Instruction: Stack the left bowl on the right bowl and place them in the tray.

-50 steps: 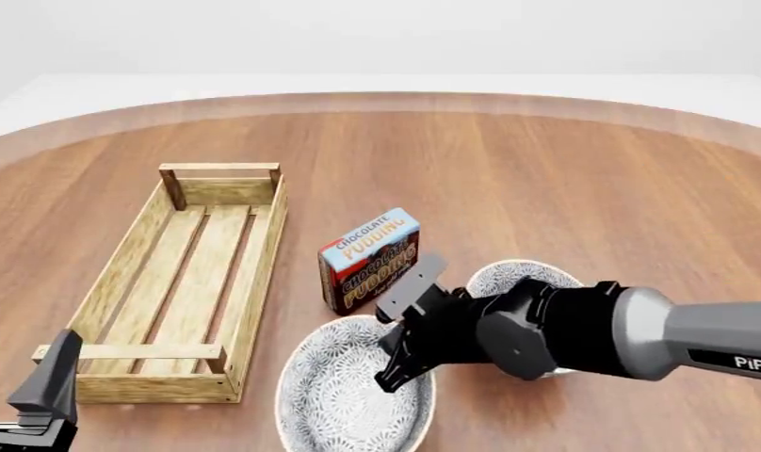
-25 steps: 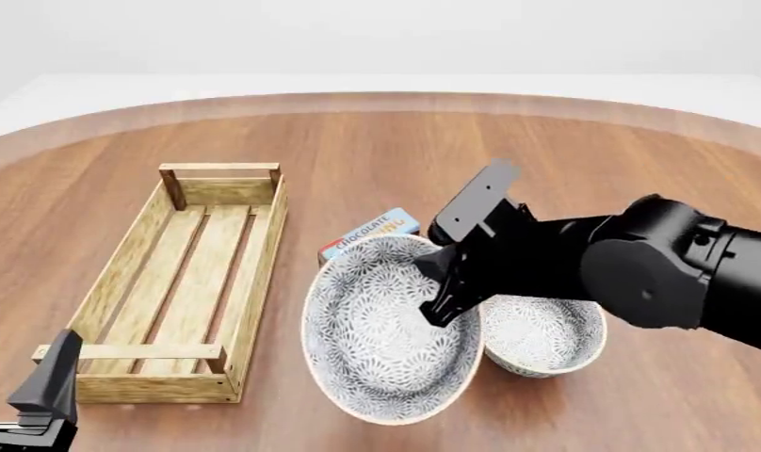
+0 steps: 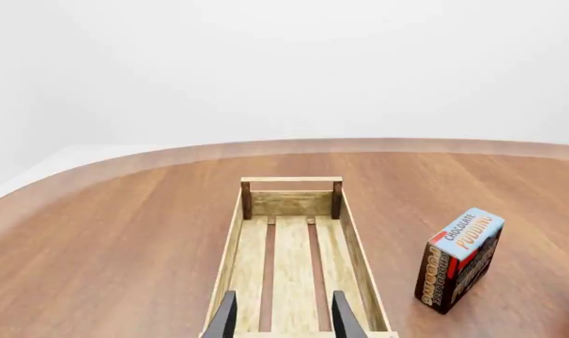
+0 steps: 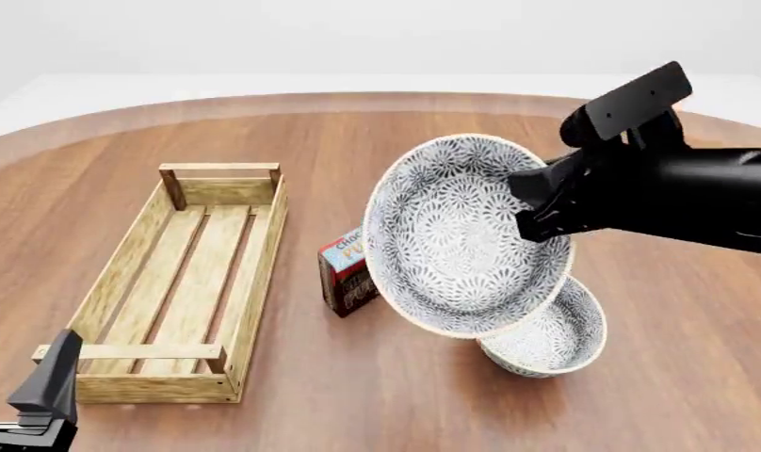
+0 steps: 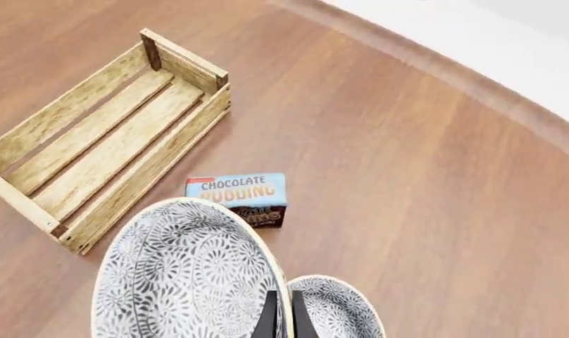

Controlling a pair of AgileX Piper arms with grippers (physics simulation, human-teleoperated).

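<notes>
Patterned left bowl (image 4: 462, 235) hung tilted above the right bowl (image 4: 550, 334).
We judged the right hand (image 4: 546, 202), clenched on its rim, might let it slip; left hand (image 3: 282, 317) released.

Hand holding a bowl over the desk

The right hand (image 5: 279, 311) pinches the big bowl's (image 5: 181, 274) rim above the small bowl (image 5: 336, 310), near the pudding box (image 5: 236, 196) and tray (image 5: 96, 155).

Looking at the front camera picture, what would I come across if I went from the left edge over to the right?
Left gripper in the near corner → wooden tray → chocolate pudding box → big patterned bowl held up, tilted → right gripper pinching its rim. The second bowl sits on the table partly under the lifted one.
</notes>
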